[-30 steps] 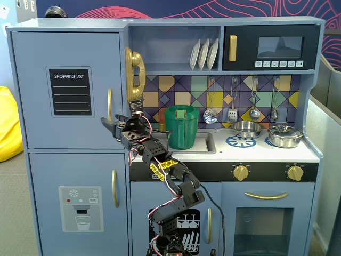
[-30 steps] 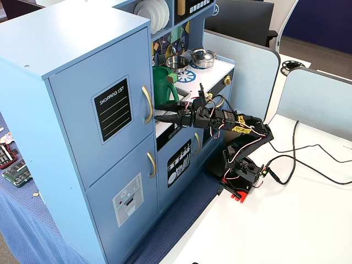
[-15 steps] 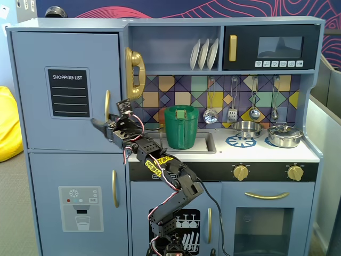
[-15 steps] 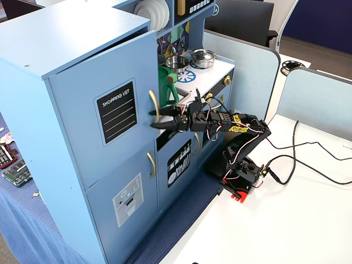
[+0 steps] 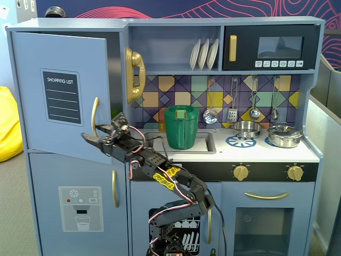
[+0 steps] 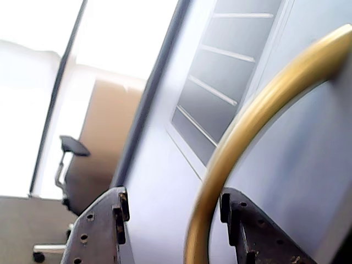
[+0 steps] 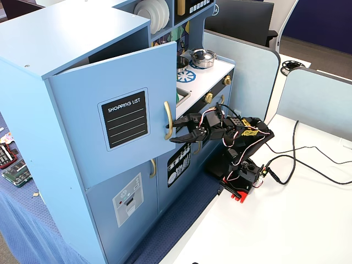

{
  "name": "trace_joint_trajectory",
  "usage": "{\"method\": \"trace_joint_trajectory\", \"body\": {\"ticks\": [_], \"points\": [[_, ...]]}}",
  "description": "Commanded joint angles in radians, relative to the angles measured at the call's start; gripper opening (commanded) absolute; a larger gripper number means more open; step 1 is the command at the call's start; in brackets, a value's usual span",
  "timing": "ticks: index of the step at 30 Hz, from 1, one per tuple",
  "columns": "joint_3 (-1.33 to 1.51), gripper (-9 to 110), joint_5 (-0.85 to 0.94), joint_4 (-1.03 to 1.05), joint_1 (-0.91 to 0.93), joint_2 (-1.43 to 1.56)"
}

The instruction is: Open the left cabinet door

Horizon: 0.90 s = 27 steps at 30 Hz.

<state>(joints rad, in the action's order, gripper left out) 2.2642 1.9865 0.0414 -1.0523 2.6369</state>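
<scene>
Wrist view: gripper (image 6: 176,220) straddles left cabinet door (image 6: 159,181) handle (image 6: 242,137).

An office is housing the setup: grey cubicle partitions (image 7: 242,66) are bordering the white desk's (image 7: 308,220) far edge, and a swivel chair (image 6: 69,165) is standing behind.

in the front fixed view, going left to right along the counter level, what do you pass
Shopping-list door's gold handle → hand → green pitcher in the sink → steel bowl → lidded steel pot.
</scene>
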Motion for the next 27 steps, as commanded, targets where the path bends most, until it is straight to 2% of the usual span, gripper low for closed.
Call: {"method": "trace_joint_trajectory", "body": {"ticks": [1,10,19,27], "points": [[0.046,12,-0.02,0.029,0.032,0.158],[0.069,11,-0.103,0.193,0.16,0.345],[0.026,12,-0.339,0.126,0.426,0.209],[-0.002,11,-0.272,0.064,0.377,0.074]]}}
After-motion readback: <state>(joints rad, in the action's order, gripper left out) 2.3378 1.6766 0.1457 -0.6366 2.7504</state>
